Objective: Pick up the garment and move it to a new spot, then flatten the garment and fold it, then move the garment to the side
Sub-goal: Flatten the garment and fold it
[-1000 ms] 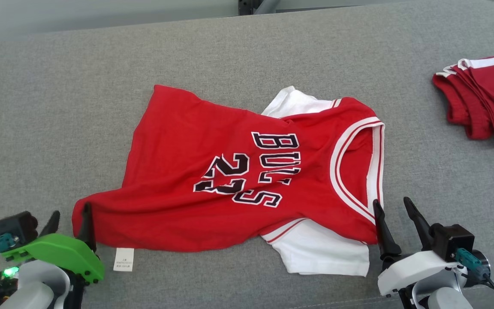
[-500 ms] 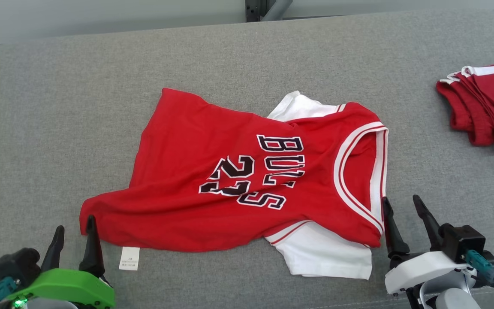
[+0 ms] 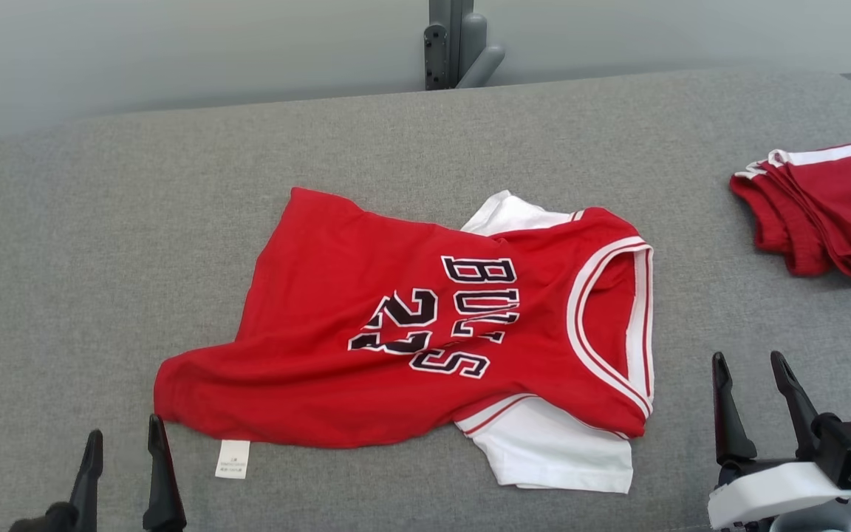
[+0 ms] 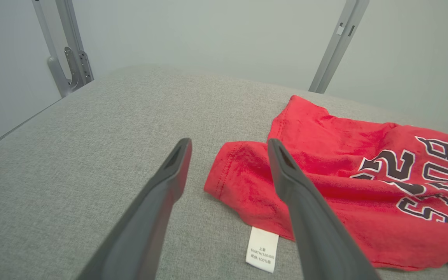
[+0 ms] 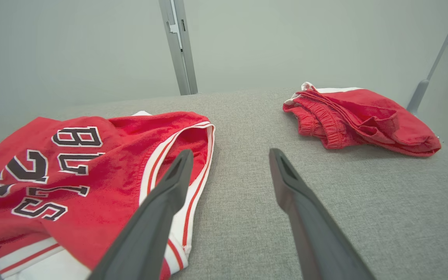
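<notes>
1. Now the red shirt lies mid-cushion, number side up, with its collar toward my right and its hem toward my left. Its outline matches what I saw a second ago, though my head camera has tipped up and shifted the whole picture.
2. What has changed is the hands. My left gripper had one finger at the hem corner. It has backed off and sits just short of that corner, jaws spread wide, nothing between them.
3. My right gripper was close beside the collar's near end. It has drawn away over bare couch, equally wide and empty.
4. I read that as the shirt set down and let go, so the move to a new spot looks finished and flattening comes next.
5. It isn't flat yet. The hem's near corner is drawn out in a rumpled tongue, the white label pokes out beneath it, and a white sleeve is creased under the body.
6. Folded red shorts sit well apart at far right, out of the way.
</notes>
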